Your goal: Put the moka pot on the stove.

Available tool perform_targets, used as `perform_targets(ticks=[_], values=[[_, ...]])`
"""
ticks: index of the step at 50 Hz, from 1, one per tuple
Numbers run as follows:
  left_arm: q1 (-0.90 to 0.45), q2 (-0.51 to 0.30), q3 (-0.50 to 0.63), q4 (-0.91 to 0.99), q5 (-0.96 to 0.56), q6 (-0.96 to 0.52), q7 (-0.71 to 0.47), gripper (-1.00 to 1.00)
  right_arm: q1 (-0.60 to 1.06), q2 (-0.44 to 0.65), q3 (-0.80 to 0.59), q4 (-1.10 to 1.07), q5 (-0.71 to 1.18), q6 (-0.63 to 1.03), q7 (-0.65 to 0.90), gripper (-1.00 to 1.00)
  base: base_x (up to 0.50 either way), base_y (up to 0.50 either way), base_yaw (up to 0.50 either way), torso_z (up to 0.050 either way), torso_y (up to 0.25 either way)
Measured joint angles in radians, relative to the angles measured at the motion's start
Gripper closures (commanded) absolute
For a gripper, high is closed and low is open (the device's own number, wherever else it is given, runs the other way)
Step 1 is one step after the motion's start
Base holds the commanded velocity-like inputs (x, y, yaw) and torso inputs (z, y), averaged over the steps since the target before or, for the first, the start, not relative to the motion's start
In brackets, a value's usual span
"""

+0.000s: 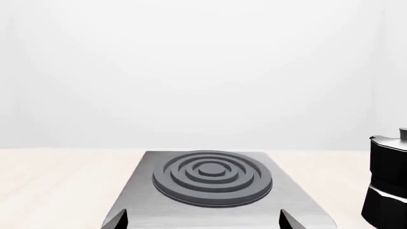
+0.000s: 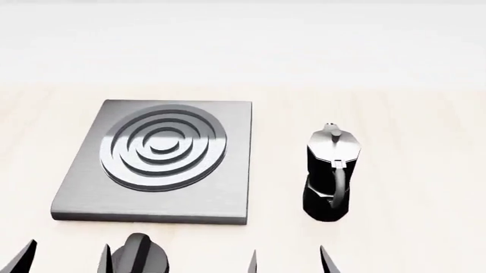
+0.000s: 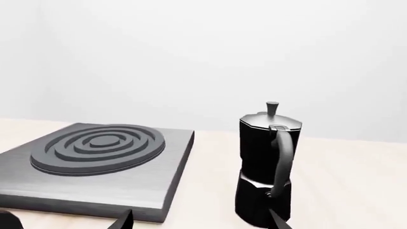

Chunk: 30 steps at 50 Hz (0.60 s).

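Left wrist view: Your left gripper (image 1: pixel 202 220) faced the flat square grey metal stove (image 1: pixel 219 191) with its raised concentric ring burner. Only the two fingertips showed, set well apart, so the claw stood wide and held nothing. The small faceted black moka pot (image 1: pixel 386 179) sat cut off at the frame's edge, upright on the pale wooden table (image 1: pixel 57 186), off to one side of this claw.

Head view: The moka pot (image 2: pixel 330 173) stood upright on the table just to the right of the stove (image 2: pixel 163 162), apart from it, silvery lid and knob on top, curved black handle turned toward you. Your right gripper (image 2: pixel 287 261) showed two tips spread apart in front of the pot and a little to its left; the left gripper (image 2: pixel 67 259) sat in front of the stove, beside a squat round black knob (image 2: pixel 143 255). The right arm was plainly the nearer.

Right wrist view: The pot (image 3: pixel 266 167) rose ahead and to the right of your right gripper's middle, long axis vertical, handle facing the claw, waisted at its middle. The fingertips were wide and empty. I judge the coming move a forward reach onto the handle side.
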Motion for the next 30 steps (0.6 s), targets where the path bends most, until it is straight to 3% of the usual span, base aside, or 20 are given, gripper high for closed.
perform_targets(ticks=[30], values=[[-0.005, -0.014, 0.012, -0.001, -0.01, 0.001, -0.013, -1.0, 0.005, 0.007, -0.017, 0.006, 0.014, -0.01, 0.008, -1.0, 0.0, 0.19, 0.0, 0.0, 0.0]])
